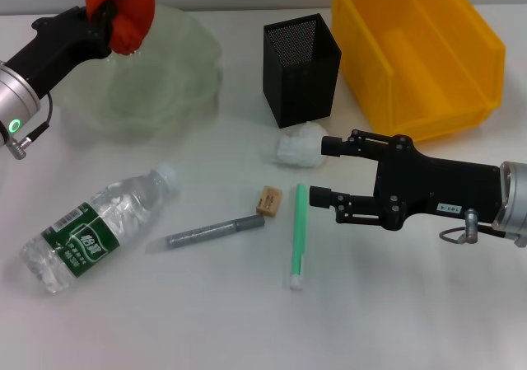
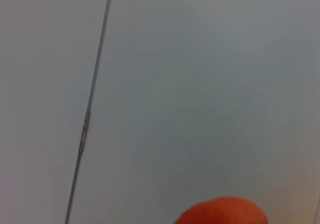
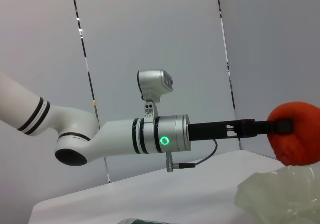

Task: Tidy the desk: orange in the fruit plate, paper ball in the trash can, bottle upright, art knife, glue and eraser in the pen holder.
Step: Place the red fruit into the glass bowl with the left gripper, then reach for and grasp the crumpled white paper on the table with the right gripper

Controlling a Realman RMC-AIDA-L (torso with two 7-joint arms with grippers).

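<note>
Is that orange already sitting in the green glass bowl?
Apart. In the right wrist view the left gripper holds the orange with a gap above the fruit plate rim.

My left wrist camera takes in little but a pale grey wall, flat and featureless across most of the frame. A thin dark seam runs down it on a slight slant, with a short brighter, metallic-looking stretch partway along. At the edge of the picture the rounded top of the orange pushes into sight, red-orange and out of focus, with only its upper curve showing and none of my own fingers visible around it.
</note>
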